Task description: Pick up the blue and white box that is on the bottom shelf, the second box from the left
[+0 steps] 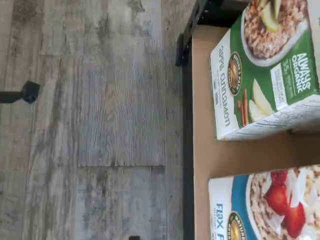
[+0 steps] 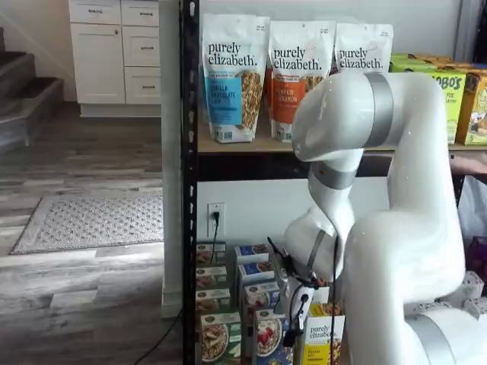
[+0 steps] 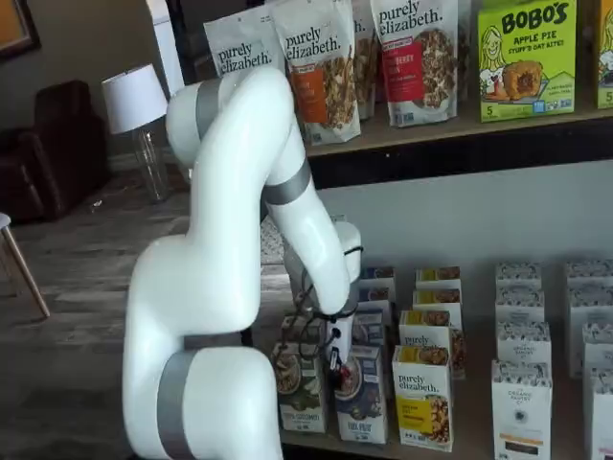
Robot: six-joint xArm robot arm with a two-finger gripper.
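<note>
The blue and white box stands at the front of the bottom shelf, with berries pictured on it. In both shelf views it stands between a green-fronted box and a yellow "purely elizabeth" box. The green-fronted box also shows in the wrist view. My gripper hangs low in front of the blue and white box, its fingertips just below the box's top edge. It also shows in a shelf view. Its fingers show dark and side-on, with no gap to be made out.
Rows of small boxes run back on the bottom shelf. Tall granola bags stand on the tan tier above. The rack's black post is at the left. Grey wood floor lies before the shelf edge.
</note>
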